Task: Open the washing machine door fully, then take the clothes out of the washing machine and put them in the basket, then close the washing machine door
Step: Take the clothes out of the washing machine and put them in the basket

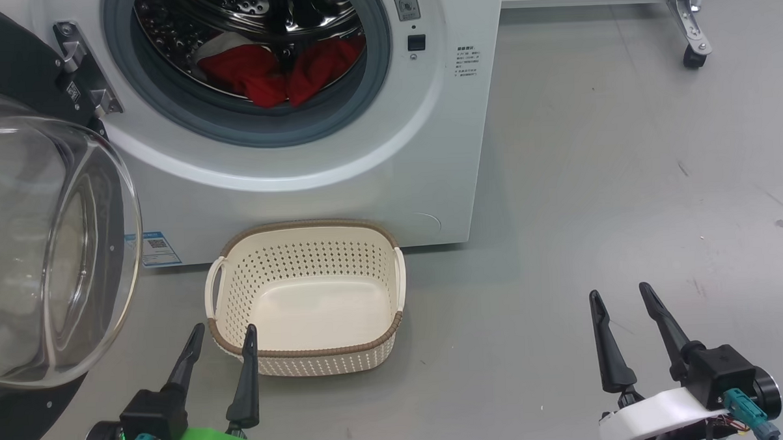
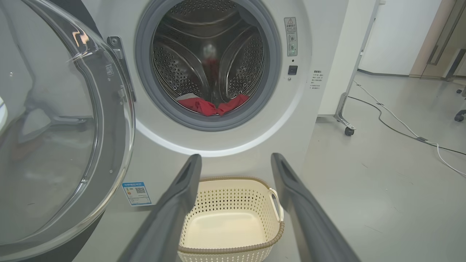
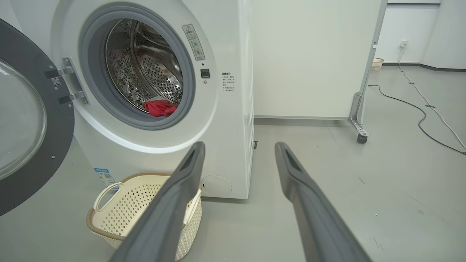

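Red fabric clothes [image 1: 276, 74] lie inside white front-loading washing machine [image 1: 338, 196], round black glass-windowed door [image 1: 54, 245] open, cream perforated basket [image 1: 305, 262] on floor [image 1: 592, 174] in front; left gripper [image 1: 225, 327] and right gripper [image 1: 618, 289] fingers wide, holding nothing.

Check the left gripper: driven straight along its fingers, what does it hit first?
Likely the white front of the washing machine, just below the drum opening. The open left gripper looks aimed above the basket rather than into it, though depth is unclear.
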You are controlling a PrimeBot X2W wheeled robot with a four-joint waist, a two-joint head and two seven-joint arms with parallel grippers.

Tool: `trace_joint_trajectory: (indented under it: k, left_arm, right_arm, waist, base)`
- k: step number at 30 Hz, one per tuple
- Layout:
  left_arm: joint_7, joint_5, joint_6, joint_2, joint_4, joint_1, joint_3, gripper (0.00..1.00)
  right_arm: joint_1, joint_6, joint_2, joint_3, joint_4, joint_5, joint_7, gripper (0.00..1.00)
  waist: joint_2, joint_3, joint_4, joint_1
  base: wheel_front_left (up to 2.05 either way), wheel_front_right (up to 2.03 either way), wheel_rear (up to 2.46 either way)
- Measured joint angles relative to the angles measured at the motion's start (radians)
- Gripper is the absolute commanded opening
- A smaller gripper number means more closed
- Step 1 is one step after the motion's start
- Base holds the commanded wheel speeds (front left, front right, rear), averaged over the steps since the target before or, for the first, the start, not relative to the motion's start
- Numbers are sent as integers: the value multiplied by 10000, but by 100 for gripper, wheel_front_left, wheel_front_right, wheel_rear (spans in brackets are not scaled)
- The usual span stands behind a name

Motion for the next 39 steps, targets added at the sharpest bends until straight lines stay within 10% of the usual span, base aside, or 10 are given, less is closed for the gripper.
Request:
trace_joint_trajectory:
  k: [39]
  left_arm:
    - [79, 169, 132, 0, -142, 77, -196, 100]
  right_arm:
    - [209, -86, 4, 119, -81, 13, 0, 100]
  waist:
    - [0, -166, -60, 0]
  base:
    - [62, -62, 0]
